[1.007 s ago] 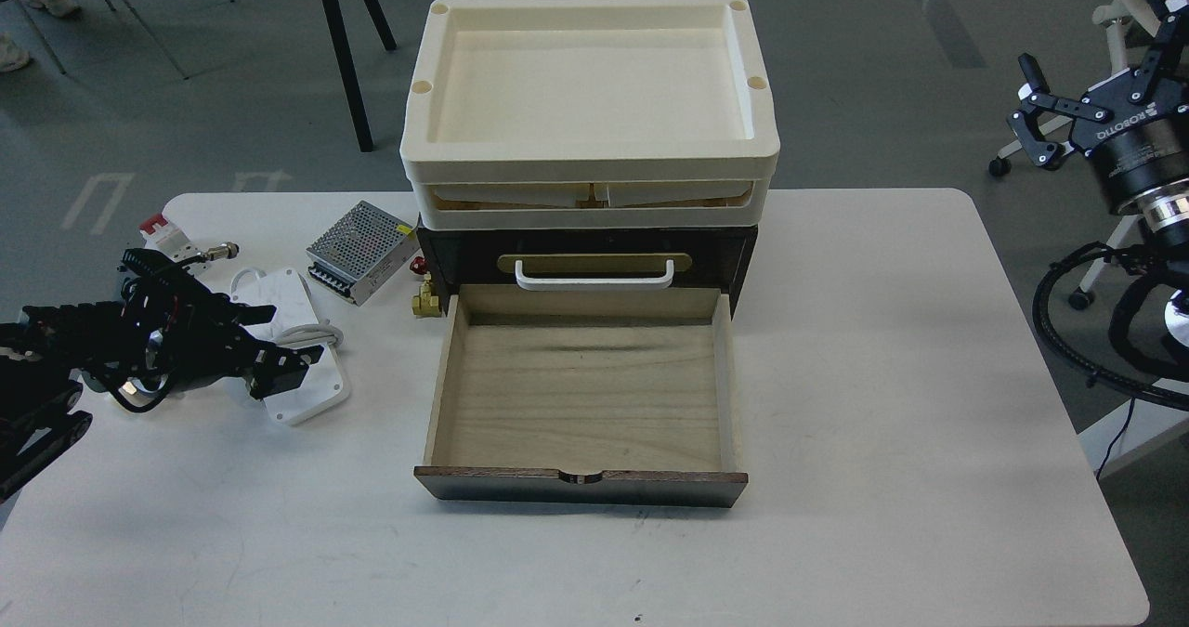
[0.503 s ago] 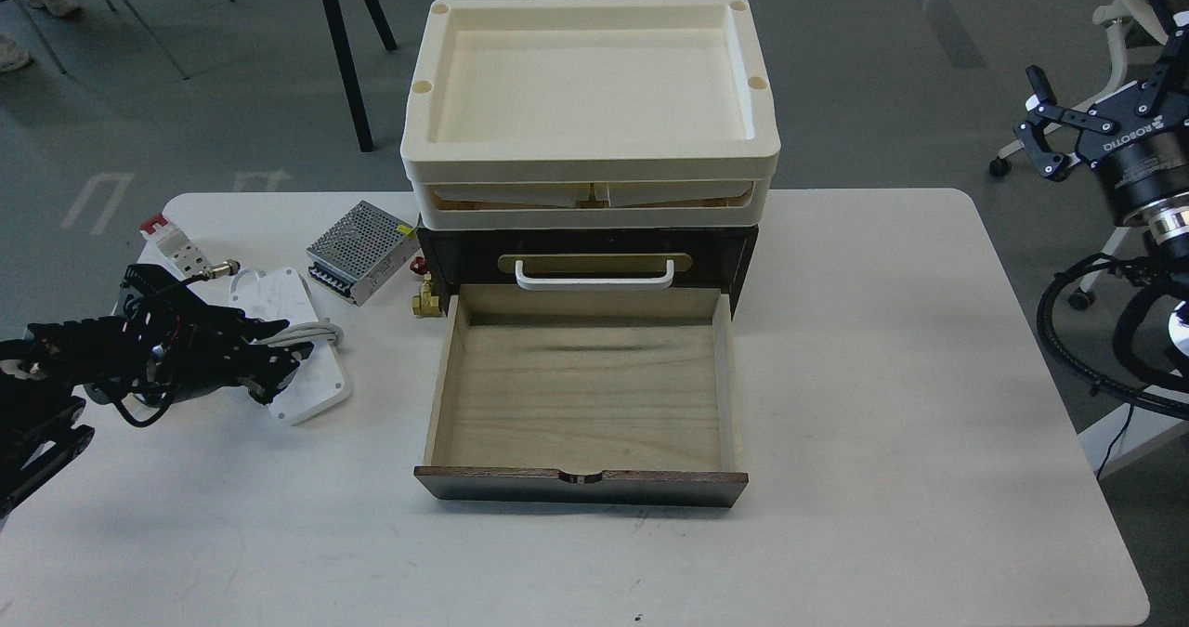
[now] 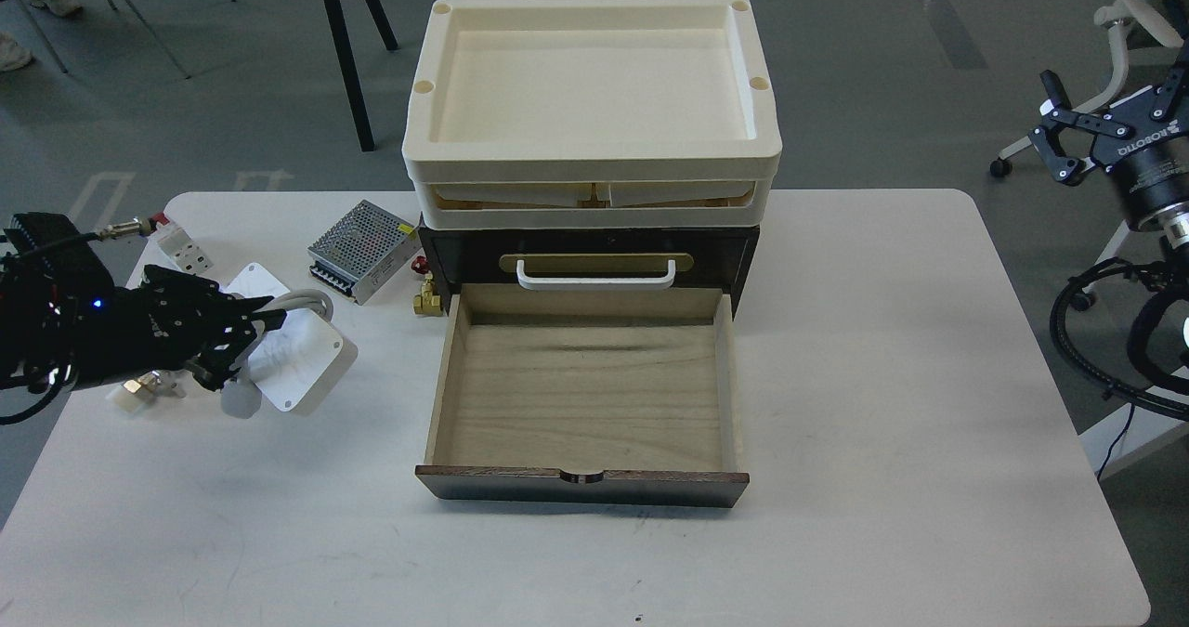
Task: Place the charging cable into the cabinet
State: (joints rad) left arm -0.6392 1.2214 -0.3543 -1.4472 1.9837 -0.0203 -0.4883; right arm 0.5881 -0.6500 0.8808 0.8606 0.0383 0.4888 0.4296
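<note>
The charging cable (image 3: 299, 359) is a flat white slab with a white cord wound around its middle, left of the cabinet. My left gripper (image 3: 243, 337) is shut on its left part and holds it tilted, slightly off the table. A white plug end hangs below the gripper. The cabinet (image 3: 594, 254) is a dark brown box at the table's centre. Its pale wood drawer (image 3: 585, 385) is pulled open toward me and is empty. My right gripper (image 3: 1068, 139) is open and empty, raised off the table's right side.
Cream trays (image 3: 590, 79) are stacked on the cabinet. A silver perforated box (image 3: 362, 251) and a brass fitting (image 3: 427, 298) lie between the cable and the cabinet. A white and red fitting (image 3: 176, 241) and a small brass-and-white one (image 3: 139, 391) lie by my left arm.
My left gripper closed on the cable slab and lifted it off the table, tilting it. My right gripper drifted further right.
</note>
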